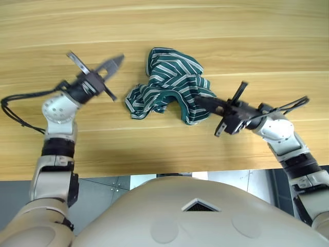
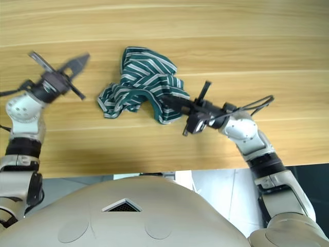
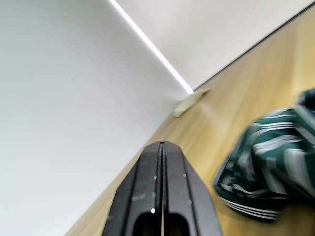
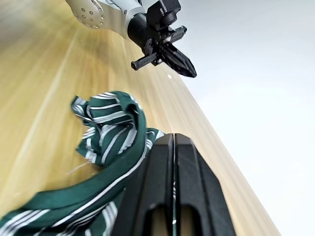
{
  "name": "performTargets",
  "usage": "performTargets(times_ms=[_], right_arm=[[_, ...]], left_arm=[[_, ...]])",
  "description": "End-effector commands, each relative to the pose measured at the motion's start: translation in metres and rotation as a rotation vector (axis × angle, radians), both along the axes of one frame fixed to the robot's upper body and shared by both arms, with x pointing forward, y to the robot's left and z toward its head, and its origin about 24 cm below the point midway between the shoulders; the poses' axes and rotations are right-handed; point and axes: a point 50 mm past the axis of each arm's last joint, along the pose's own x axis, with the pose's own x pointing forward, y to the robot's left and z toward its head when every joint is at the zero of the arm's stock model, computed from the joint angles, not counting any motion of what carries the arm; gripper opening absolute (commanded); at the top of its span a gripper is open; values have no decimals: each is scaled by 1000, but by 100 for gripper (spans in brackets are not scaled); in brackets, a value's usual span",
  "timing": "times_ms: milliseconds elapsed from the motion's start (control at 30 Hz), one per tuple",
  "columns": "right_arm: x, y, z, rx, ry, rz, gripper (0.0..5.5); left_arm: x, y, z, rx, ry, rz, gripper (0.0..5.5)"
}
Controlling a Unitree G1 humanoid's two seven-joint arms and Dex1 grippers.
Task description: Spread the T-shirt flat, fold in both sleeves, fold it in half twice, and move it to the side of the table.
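Hovering on the left, the left gripper has its fingers pressed together, just beside the shirt and not touching it. The green striped T-shirt sits crumpled in a heap in the middle of the wooden table. The right gripper is squeezed closed too, tip above the shirt's right edge; no cloth's caught.

**Where everything sits**

I see the T-shirt lying on the table, about midway across. My left gripper is just left of it, apart from the cloth. My right gripper is at its right near corner, above the fabric.
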Motion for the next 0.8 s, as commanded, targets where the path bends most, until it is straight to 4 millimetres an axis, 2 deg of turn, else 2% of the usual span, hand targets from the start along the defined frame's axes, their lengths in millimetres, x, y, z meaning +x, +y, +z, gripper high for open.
performTargets(times_ms=[33,200,367,500,633,800], right_arm=[[10,12,-5,-4,11,-25,4],[32,24,-10,15,3,-137,4],[72,33,-16,47,-27,-388,4],[99,27,-12,133,-60,-616,4],[105,30,-26,71,-65,-676,4],[97,37,-52,-40,-39,-651,4]], left_arm=[[17,-6,-11,8,-10,109,0],[30,-16,-9,-34,-52,153,0],[19,-38,-42,72,52,53,0],[8,-49,-60,121,110,-23,0],[0,-52,-71,171,154,-75,0],[-6,-57,-80,222,187,-122,0]])
